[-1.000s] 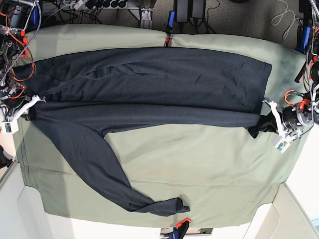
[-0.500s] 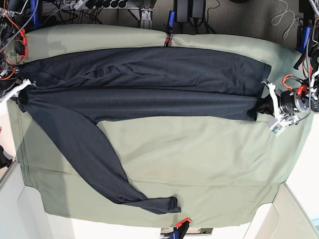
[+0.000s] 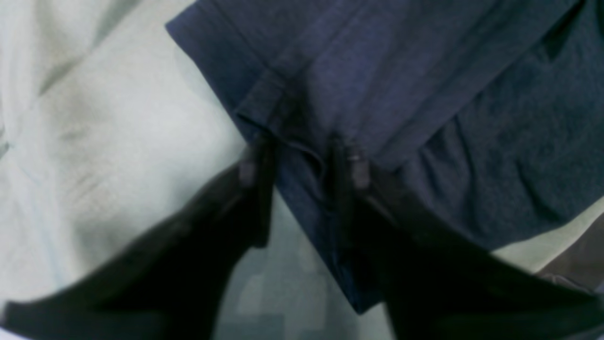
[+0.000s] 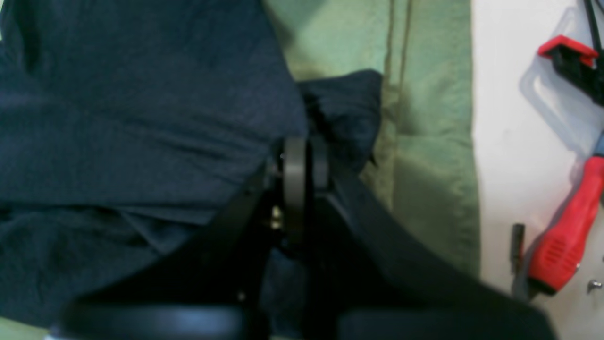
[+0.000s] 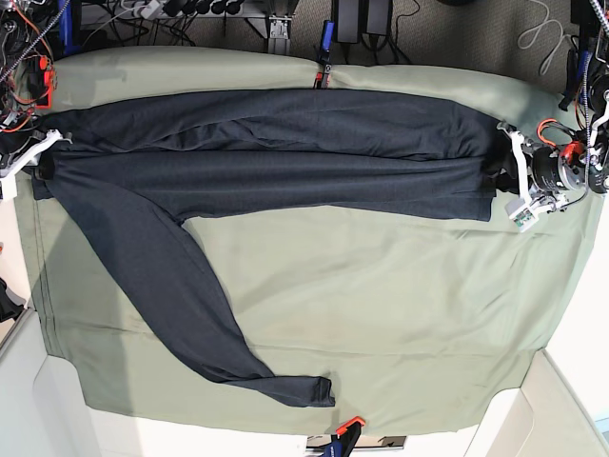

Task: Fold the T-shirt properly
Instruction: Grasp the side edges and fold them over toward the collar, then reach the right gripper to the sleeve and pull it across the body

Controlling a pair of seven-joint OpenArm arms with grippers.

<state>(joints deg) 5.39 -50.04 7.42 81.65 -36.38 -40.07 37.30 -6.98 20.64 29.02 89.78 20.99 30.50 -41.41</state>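
The dark navy T-shirt (image 5: pixel 276 152) lies folded lengthwise along the far side of the table. One long sleeve (image 5: pixel 181 295) trails toward the near edge. My left gripper (image 5: pixel 506 179) is at the shirt's right end. In the left wrist view my left gripper (image 3: pixel 304 163) has its jaws apart, with the stitched hem (image 3: pixel 264 101) lying between them. My right gripper (image 5: pixel 43 157) is at the shirt's left end. In the right wrist view my right gripper (image 4: pixel 306 160) is pinched shut on a bunch of the T-shirt (image 4: pixel 141 118).
The olive-green table cloth (image 5: pixel 400 314) covers the table. Red-handled clamps grip the cloth at the far edge (image 5: pixel 321 74) and near edge (image 5: pixel 344 428). A red-handled tool (image 4: pixel 566 236) lies on the white surface beside the cloth. Cables hang behind the table.
Both grippers have moved toward the far edge, carrying the shirt's near fold up over the body. The trailing sleeve has dragged along. The left jaws now stand apart.
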